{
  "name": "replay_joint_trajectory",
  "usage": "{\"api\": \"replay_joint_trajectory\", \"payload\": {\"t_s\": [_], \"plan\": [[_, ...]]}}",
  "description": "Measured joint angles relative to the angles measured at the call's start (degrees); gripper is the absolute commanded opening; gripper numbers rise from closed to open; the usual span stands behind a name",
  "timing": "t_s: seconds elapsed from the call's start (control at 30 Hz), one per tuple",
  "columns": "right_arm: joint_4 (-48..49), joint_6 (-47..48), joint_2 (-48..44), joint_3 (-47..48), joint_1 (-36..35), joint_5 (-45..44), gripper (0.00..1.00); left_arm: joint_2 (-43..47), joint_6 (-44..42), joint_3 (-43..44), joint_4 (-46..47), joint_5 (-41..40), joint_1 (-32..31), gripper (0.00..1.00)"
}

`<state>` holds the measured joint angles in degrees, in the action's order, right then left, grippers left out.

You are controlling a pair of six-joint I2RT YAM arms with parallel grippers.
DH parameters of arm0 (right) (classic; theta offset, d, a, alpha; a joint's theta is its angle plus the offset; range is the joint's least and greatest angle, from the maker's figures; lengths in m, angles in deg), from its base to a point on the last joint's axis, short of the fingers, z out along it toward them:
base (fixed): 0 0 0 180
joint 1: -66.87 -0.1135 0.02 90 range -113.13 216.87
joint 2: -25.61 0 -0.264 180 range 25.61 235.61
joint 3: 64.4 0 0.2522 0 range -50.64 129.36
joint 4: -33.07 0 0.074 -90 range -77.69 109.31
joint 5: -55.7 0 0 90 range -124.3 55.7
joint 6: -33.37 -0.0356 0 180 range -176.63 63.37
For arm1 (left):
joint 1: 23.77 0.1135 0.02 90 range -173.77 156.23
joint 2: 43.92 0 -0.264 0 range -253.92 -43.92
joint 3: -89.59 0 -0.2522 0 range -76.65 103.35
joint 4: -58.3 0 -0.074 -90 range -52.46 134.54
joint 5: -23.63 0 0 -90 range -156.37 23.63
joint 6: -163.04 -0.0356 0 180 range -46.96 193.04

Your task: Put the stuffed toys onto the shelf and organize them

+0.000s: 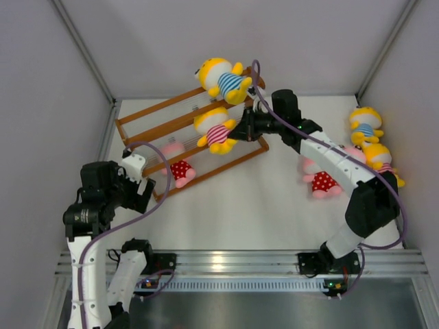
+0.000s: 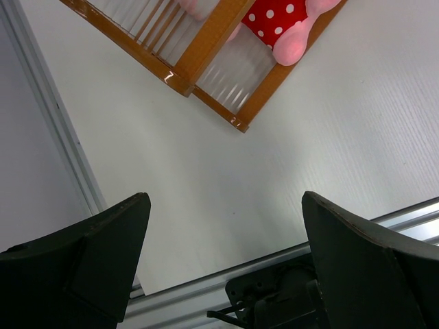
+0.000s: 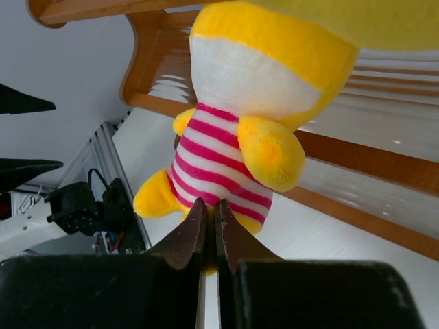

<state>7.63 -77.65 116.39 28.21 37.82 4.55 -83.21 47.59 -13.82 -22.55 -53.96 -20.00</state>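
The shelf (image 1: 164, 127) stands slanted at the back left. A yellow toy in a blue-white shirt (image 1: 223, 81) lies on its top tier. A pink toy in a red dotted outfit (image 1: 180, 169) lies on the bottom tier and also shows in the left wrist view (image 2: 281, 20). My right gripper (image 1: 243, 128) is shut on the lower edge of a yellow toy in a pink-white shirt (image 1: 216, 131) and holds it against the middle tier. The right wrist view shows the gripper (image 3: 209, 214), the toy (image 3: 230, 154) and a shelf bar (image 3: 357, 161). My left gripper (image 1: 142, 185) is open and empty near the shelf's front left corner (image 2: 206, 41).
At the right of the table lie a yellow toy in blue-white stripes (image 1: 365, 125), a yellow toy in pink-white stripes (image 1: 381, 159) and a pink toy in red dots (image 1: 321, 181), partly under the right arm. Grey walls close in the back and sides. An aluminium rail (image 1: 233, 260) runs along the near edge.
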Motion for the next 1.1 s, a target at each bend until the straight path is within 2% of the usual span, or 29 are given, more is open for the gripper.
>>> {"api": "replay_joint_trajectory", "payload": {"t_s": [0.37, 0.5, 0.6, 0.63, 0.83, 1.03, 1.1], "plan": [[3.32, -3.74, 4.24, 0.66, 3.78, -2.73, 0.03, 0.52, -0.31, 0.13, -0.20, -0.90, 0.00, 0.98], [5.66, -6.47, 4.74, 0.66, 6.36, -3.10, 0.11, 0.50, -0.39, 0.15, -0.20, -0.96, 0.00, 0.98], [7.02, -7.67, 5.53, 0.72, 7.89, -3.08, 0.30, 0.52, -0.46, 0.17, -0.20, -1.36, 0.00, 0.98], [7.39, -8.00, 6.01, 0.79, 8.33, -3.08, 0.42, 0.52, -0.46, 0.17, -0.20, -1.38, 0.00, 0.98], [7.43, -9.22, 9.49, 2.25, 9.77, -3.26, 0.57, 0.52, -0.48, 0.17, -0.20, -1.55, 0.00, 0.98], [7.32, -9.05, 8.57, 1.92, 10.01, -5.86, 0.75, 0.55, -0.79, 0.17, -0.22, -1.57, 0.00, 0.98], [7.37, -8.90, 6.80, 0.66, 10.01, -6.80, 0.78, 0.55, -0.90, 0.17, -0.22, -1.57, 0.00, 0.98]]}}
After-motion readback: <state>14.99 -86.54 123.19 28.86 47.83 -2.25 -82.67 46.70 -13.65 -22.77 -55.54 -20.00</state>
